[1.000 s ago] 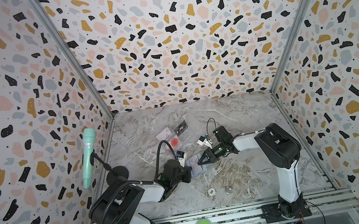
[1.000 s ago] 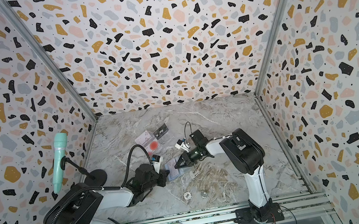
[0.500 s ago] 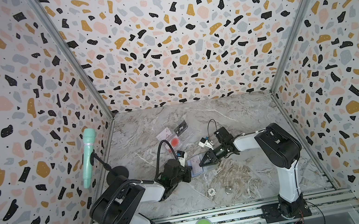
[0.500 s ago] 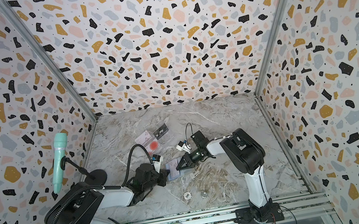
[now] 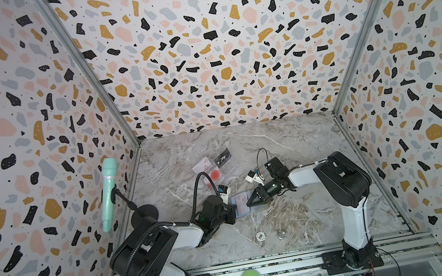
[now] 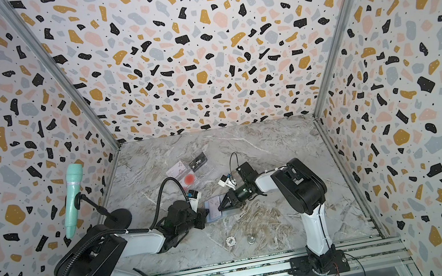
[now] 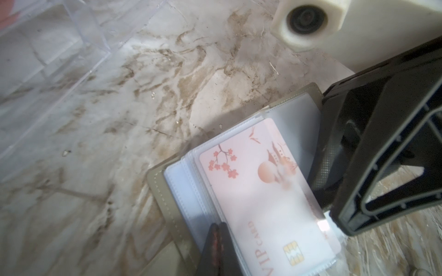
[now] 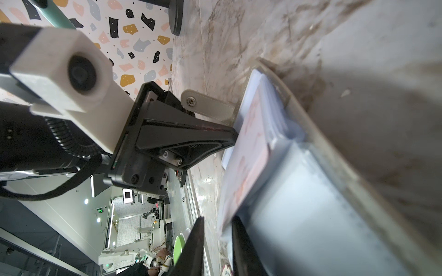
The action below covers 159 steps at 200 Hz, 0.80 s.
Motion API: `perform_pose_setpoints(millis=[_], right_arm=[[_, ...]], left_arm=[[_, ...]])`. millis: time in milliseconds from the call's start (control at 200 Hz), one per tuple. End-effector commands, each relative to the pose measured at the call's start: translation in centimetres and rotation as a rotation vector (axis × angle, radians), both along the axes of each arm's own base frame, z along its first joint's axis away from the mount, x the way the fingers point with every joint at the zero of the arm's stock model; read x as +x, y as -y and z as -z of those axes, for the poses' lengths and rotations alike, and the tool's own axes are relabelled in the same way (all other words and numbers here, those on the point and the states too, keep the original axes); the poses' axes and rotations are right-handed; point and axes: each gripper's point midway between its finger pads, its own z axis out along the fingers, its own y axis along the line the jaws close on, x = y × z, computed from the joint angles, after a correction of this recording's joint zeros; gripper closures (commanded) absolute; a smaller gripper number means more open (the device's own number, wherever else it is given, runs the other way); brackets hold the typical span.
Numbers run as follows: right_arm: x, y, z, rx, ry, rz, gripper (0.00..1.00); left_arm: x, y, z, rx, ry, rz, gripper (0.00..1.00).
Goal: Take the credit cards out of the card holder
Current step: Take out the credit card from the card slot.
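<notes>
Holder lies open flat mid-tabletop, with an end effector on each side of it.

Left end effector: jaws pressed together, and the left wrist view shows its fingers closed, tip down on the holder's clear sleeves at the side nearest its arm. Right end effector: jaws a narrow gap apart, straddling the opposite edge of the pink card; can't tell if the pads touch it. The pink card (blossom print, gold chip) lies face up on the sleeve stack; can't tell how far it is out of its sleeve. Black VIP card, red-dot card and a pale card lie in the clear tray just behind the holder. Poker chip and a small metal disc lie in front, apart from it.
</notes>
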Motion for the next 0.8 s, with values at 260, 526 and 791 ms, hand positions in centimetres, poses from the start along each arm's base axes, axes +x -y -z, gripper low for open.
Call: perform_pose_setpoints(millis=[260,526,791], right_arm=[[-0.1,0.1,-3.2,0.072,0.046,-0.013,0.78],[0.2,-0.1,-2.5,0.064,0.019,0.012,0.79],[0.2,-0.2,-1.4,0.062,-0.040,0.055,0.78]], left_arm=[[-2.6,-2.4,4.7,0.145,-0.165,-0.021,1.00],[-2.6,-2.4,4.7,0.145,-0.165,-0.017,1.00],[-2.6,-2.4,4.7,0.145,-0.161,-0.019,1.00]])
